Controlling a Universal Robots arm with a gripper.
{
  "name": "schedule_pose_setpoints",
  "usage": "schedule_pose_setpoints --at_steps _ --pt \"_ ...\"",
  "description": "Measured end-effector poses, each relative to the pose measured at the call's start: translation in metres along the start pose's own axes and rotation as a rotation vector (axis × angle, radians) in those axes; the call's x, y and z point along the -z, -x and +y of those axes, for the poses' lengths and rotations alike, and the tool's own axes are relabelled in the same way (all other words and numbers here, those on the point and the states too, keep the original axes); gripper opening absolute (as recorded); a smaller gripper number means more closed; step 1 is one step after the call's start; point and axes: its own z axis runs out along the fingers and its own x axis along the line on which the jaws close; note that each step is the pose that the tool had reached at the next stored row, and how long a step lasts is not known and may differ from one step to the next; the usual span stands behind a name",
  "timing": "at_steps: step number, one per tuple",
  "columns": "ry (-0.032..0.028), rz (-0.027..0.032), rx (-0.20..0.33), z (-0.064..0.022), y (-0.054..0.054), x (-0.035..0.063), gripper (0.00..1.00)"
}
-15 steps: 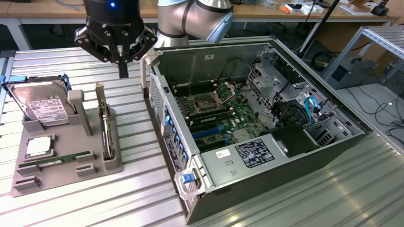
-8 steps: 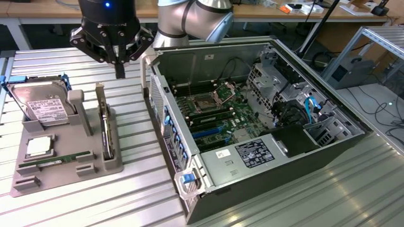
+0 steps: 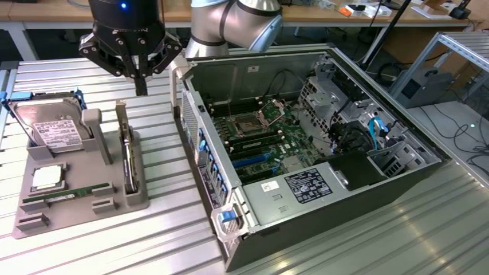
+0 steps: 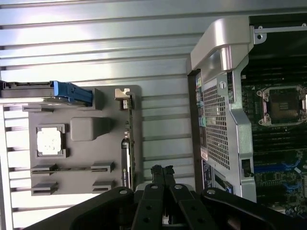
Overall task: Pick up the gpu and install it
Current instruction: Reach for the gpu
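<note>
The ribbed metal tabletop (image 3: 160, 229) carries an open computer case (image 3: 252, 71) and, at the exterior view's left, a grey holder tray (image 3: 80, 200). The gpu (image 3: 127, 154) stands on edge in the tray's slot, untouched. The gripper (image 3: 141, 89) hangs above the tabletop between tray and case, fingers pressed together, empty.

One gpu (image 3: 127, 157), one hard drive (image 3: 50, 129), one case (image 3: 252, 71)

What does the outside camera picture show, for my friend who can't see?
A shut gripper hovers near a grey tray where the gpu stands on edge, near a hard drive. An open computer case lies to the exterior view's right.
</note>
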Motion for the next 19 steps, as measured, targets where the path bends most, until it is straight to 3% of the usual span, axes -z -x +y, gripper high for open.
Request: schedule_pose_setpoints --at_steps 19 --pt "0.0 0.0 0.0 -0.0013 -0.014 0.0004 0.13"
